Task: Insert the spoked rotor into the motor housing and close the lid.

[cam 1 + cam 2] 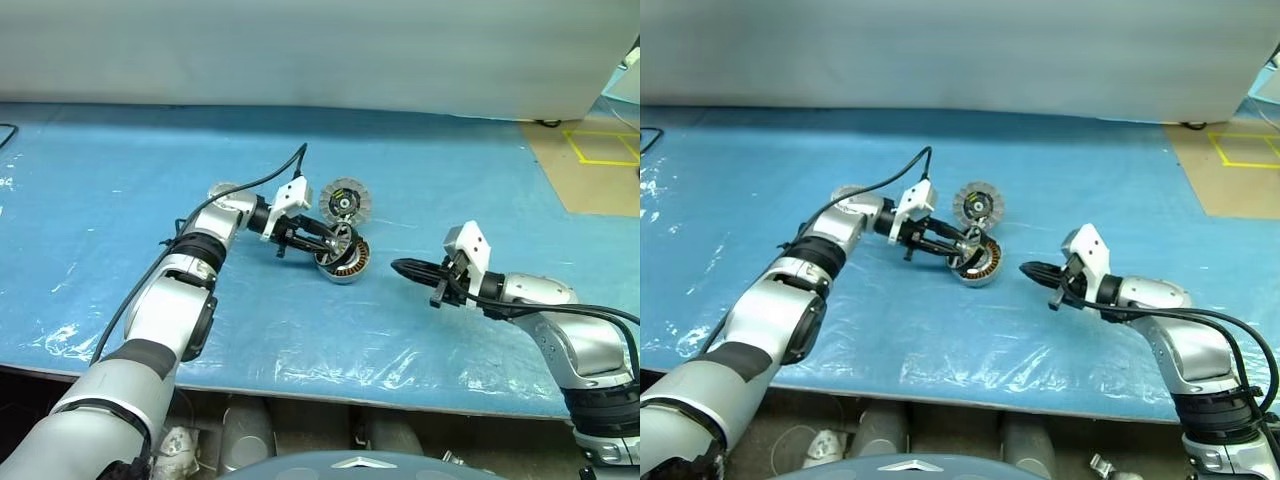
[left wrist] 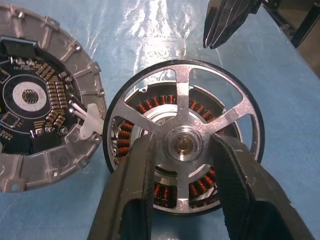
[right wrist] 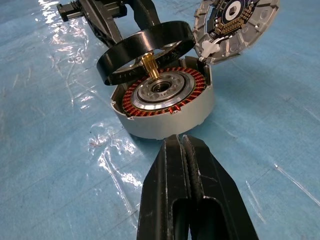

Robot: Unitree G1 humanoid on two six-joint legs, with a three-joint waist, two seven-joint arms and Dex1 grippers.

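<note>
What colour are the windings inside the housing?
Copper-orange, a ring of coils inside the silver-grey housing; clearest in the right wrist view.

The lid (image 2: pixel 40 105) is cut off at the 9 o'clock edge; most copper windings show between the rotor's spokes.

The left arm reaches forward and across to the right, its wrist bent, and the left end effector (image 1: pixel 338 243) points slightly downward with its two black fingers (image 2: pixel 135 185) parted. The right arm is bent at the elbow, angling in toward the left. The right end effector (image 3: pixel 181 141) has its fingers pressed together.
</note>
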